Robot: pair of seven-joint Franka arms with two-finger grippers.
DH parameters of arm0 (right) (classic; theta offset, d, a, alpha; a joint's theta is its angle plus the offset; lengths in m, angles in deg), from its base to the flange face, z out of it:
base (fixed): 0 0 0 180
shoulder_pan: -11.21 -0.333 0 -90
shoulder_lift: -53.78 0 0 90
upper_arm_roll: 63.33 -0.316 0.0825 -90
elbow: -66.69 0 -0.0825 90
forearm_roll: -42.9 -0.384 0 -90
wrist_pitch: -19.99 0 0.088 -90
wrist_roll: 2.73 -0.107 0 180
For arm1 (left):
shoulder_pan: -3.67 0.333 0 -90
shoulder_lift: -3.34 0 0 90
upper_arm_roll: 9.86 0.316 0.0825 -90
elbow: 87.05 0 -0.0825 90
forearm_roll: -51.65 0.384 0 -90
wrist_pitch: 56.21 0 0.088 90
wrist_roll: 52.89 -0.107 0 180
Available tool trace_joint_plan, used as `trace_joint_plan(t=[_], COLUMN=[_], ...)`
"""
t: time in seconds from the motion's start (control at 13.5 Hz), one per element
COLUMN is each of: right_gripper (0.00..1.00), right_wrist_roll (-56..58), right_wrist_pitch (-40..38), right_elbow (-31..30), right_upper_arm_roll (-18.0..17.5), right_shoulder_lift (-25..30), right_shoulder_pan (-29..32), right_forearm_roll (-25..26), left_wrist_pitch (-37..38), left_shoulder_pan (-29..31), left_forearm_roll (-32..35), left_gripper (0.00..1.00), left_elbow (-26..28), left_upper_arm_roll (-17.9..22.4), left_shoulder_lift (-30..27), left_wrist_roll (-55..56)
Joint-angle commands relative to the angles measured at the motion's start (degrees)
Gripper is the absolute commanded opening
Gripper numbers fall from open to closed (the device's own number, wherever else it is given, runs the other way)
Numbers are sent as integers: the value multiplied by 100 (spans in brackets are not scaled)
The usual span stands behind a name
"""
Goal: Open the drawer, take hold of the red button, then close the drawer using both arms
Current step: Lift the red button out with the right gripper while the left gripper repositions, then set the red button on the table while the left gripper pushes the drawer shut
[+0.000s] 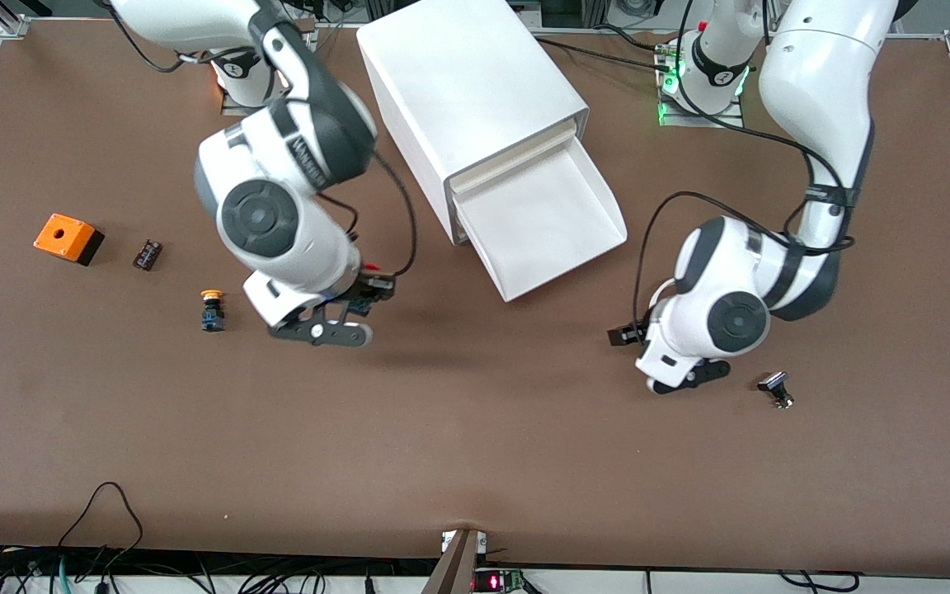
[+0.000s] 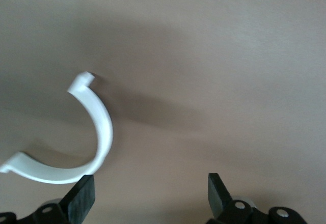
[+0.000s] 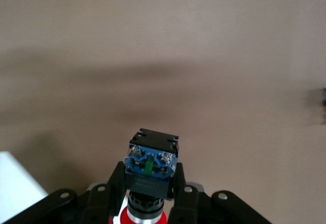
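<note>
Right pincer (image 3: pixel 147 193): clamped on the button (image 3: pixel 151 160), up over bare desk (image 1: pixel 475 429), toward the right arm's end from the drawer.
Left pincer (image 2: pixel 150 196): fingers apart, holding nothing, low over desk.
Drawer (image 1: pixel 545 219): pulled out, tray showing white inside.

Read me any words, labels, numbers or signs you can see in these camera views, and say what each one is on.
Dark band on the right arm: there is lettering, but it is too small to read.
Device at the table edge nearest the front camera: a red lit display, unreadable.
Button held in the right tool: no readable label.
Drawer, cabinet: no text.
</note>
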Motion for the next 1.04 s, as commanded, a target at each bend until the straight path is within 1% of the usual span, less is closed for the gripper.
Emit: trace_joint_plan(t=[0.0, 0.22, 0.3, 0.37, 0.44, 0.59, 0.74, 0.89, 0.96], right_gripper=[0, 0, 0, 0, 0, 1, 2, 6, 16], right_wrist_roll=[866, 1623, 1912, 2202, 2492, 2907, 3083, 3189, 3190], right_wrist_pitch=[106, 413, 658, 982, 1429, 2142, 2600, 2909, 3006], right_elbow=[-494, -985, -1248, -1590, -1994, -2637, -3016, -3297, -3412], right_upper_arm_roll=[-87, -60, -60, -52, -51, 1, 106, 159, 159], right_shoulder_lift=[99, 117, 151, 204, 274, 310, 310, 301, 293], right_shoulder_pan=[448, 861, 1010, 1142, 1318, 1486, 1556, 1618, 1644], right_forearm_roll=[-67, -67, -67, -67, -76, -67, -67, -67, -67], left_wrist_pitch=[-456, -474, -483, -491, -491, -465, -465, -456, -448], left_shoulder_pan=[-409, -806, -807, -763, -754, -641, -334, -96, -34], left_forearm_roll=[-54, -54, -89, -106, -141, -203, -492, -493, -502], left_gripper=[98, 97, 97, 97, 97, 97, 97, 97, 97], left_elbow=[627, 697, 837, 986, 1092, 1320, 1549, 1699, 1813], left_upper_arm_roll=[-34, -51, -112, -270, -297, -577, -972, -1351, -1457], left_shoulder_lift=[-429, -464, -534, -595, -657, -797, -999, -1053, -1053], left_wrist_roll=[1036, 1935, 1997, 1998, 1998, 1998, 1989, 1998, 1998])
